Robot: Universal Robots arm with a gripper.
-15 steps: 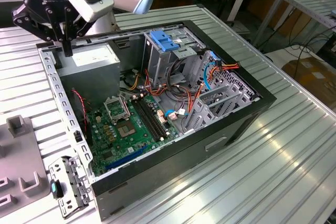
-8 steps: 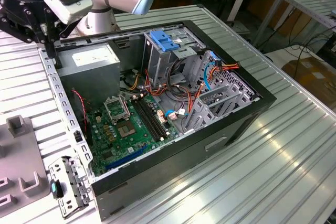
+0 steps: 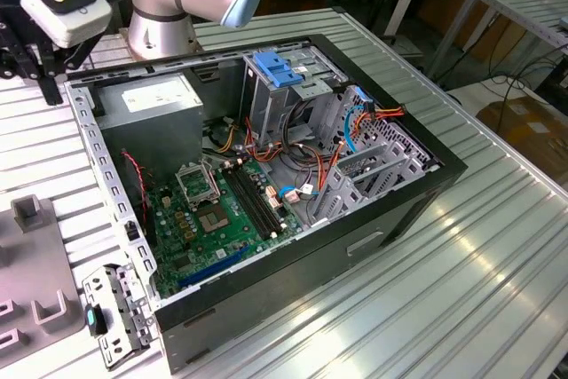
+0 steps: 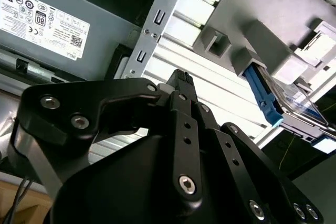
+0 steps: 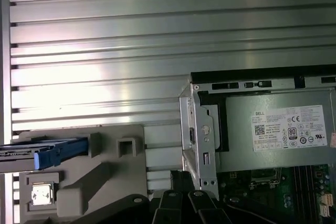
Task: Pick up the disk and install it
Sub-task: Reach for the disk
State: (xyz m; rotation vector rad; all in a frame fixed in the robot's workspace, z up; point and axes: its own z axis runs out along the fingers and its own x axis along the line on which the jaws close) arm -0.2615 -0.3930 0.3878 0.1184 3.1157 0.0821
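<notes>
Since the end effector (image 4: 181,80) hangs with its jaws pressed together on nothing, over the slatted counter (image 5: 105,51) between the corner of the open computer case (image 3: 293,277) and the grey holder (image 5: 105,177), I judge the step in hand to be the reach for the disk, not yet grasped. The disk (image 5: 50,153) sits in a slot of that holder, outside the case; it is seen edge-on in the first wrist view, blue carrier bracket facing the end effector, well apart from it. In the second wrist view the disk (image 4: 265,100) shows the same blue edge, with some of its flat face behind. To do this well, the jaws likely need spreading before arrival, wide enough to clear the disk's thickness. Line them up square to the flat faces, not the blue bracket, which looks thin and may flex. Come in along the slot's line so nothing scrapes the holder walls. The case's metal rim (image 4: 152,22) and the power supply (image 5: 278,124) are close by, so the arm should stay clear on that side. A skewed grip could jam the disk in its slot.
</notes>
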